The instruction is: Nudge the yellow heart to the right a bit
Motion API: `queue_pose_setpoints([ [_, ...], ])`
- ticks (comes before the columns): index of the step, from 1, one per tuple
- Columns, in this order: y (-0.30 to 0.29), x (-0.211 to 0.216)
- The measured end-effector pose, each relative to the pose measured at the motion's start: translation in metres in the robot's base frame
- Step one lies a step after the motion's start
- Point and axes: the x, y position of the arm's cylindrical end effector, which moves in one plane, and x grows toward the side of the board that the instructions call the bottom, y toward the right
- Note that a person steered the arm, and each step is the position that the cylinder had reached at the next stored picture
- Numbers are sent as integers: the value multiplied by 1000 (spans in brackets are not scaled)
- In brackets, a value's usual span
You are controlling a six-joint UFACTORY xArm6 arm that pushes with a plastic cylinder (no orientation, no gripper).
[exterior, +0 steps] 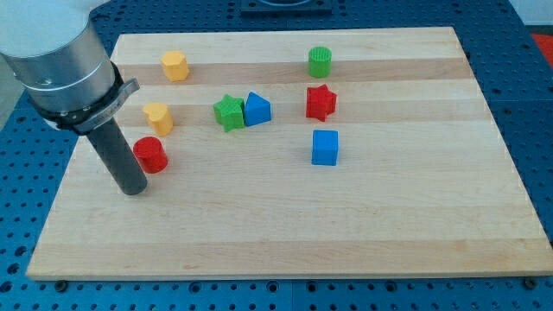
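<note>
The yellow heart [159, 117] lies on the wooden board [346, 225] at the view's left. My tip [133, 190] rests on the board below and to the left of the heart, just left of and below the red cylinder [151, 154]. The red cylinder sits directly below the heart. The rod's body rises up and to the left and does not hide the heart.
A yellow hexagon [174, 66] lies near the view's top left. A green star [229, 112] touches a blue triangle-like block [257, 109] at centre. A green cylinder [320, 61], a red star [320, 102] and a blue cube [325, 147] stand to the right.
</note>
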Motion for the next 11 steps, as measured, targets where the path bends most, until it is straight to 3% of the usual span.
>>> queue_pose_setpoints([
  [2,5,-26],
  [3,-12,-27],
  [4,-62,-49],
  [6,-90,-90],
  [11,-24,-100],
])
